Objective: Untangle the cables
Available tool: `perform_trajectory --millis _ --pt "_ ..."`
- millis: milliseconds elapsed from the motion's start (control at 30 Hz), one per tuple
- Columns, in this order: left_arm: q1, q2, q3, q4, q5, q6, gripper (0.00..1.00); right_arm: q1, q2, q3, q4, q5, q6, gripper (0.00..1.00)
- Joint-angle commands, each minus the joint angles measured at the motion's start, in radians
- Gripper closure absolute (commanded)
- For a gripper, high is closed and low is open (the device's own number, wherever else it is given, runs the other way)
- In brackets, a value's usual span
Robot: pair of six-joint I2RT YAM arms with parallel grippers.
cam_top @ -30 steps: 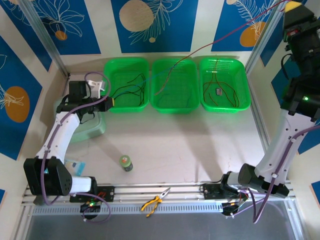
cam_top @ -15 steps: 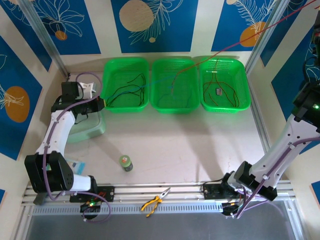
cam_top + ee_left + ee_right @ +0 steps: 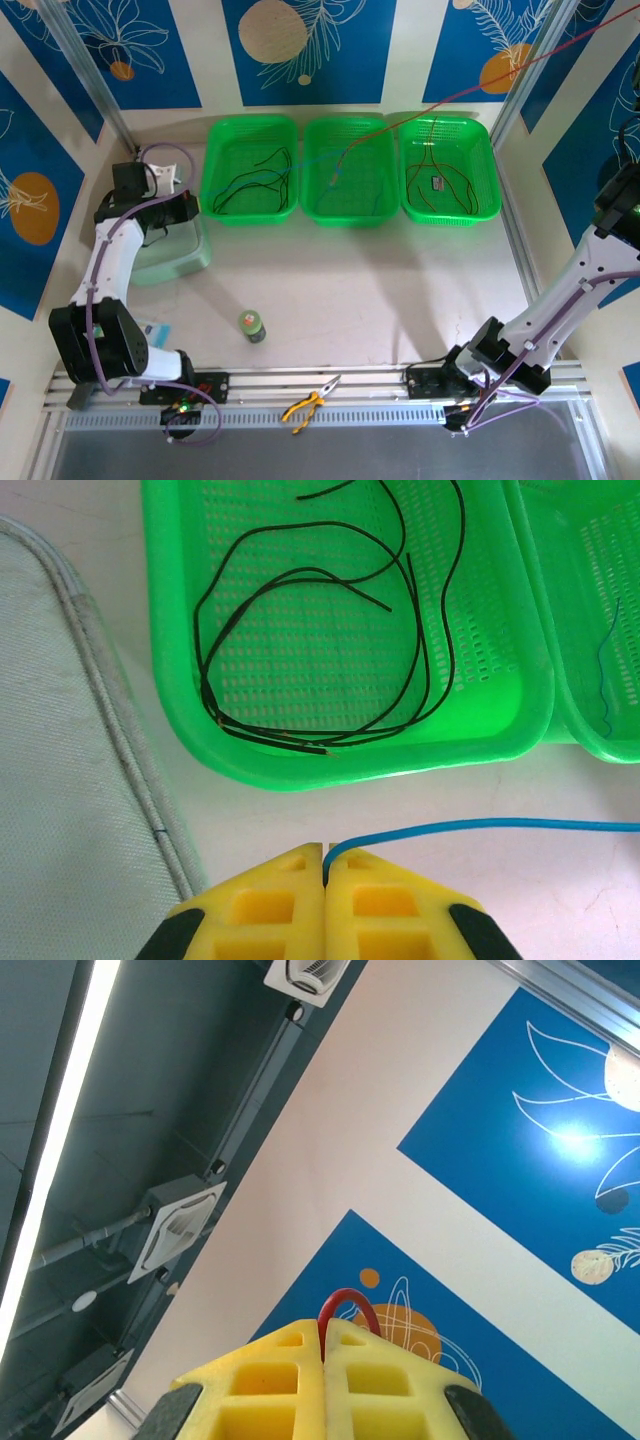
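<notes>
Three green baskets stand in a row at the far edge of the table, with bare tabletop open in front of them. The right arm runs out of the top view, its end cut off. Seen from its wrist, the right gripper is pressed together on a loop of red cable. That cable slants straight down toward the middle basket; whether its end touches is unclear. The left gripper, near the left basket's front rim, pinches a blue cable. Black cables lie coiled in that basket.
</notes>
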State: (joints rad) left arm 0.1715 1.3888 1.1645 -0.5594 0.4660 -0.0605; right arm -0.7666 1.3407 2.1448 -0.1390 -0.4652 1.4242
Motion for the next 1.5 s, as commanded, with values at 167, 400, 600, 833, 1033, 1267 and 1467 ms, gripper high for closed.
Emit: perform_trajectory --millis 167,400,600,833,1033,1267,1467 --pt "0.076 0.036 0.025 -0.012 -0.003 0.026 1.00 -0.035 0.012 0.043 0.056 0.008 0.047 1.00" --pt "0.088 0.056 0.040 -0.022 0.016 0.026 1.00 -0.059 0.020 0.044 0.081 -0.003 0.090 1.00" --pt "0.098 0.081 0.041 -0.017 0.002 0.032 1.00 -0.081 0.023 0.050 0.088 0.001 0.102 1.00" --pt "0.117 0.085 0.056 -0.039 -0.022 0.051 1.00 -0.095 0.033 0.064 0.109 0.007 0.127 1.00" --pt "0.175 0.076 0.074 -0.046 -0.003 0.045 1.00 -0.118 0.045 0.082 0.118 -0.011 0.158 1.00" --pt "0.179 0.085 0.055 -0.025 0.015 0.032 1.00 -0.120 0.044 0.074 0.099 -0.019 0.148 1.00" --pt "0.126 0.020 0.087 -0.014 0.078 0.007 1.00 -0.027 0.048 0.067 0.009 -0.046 0.064 1.00"
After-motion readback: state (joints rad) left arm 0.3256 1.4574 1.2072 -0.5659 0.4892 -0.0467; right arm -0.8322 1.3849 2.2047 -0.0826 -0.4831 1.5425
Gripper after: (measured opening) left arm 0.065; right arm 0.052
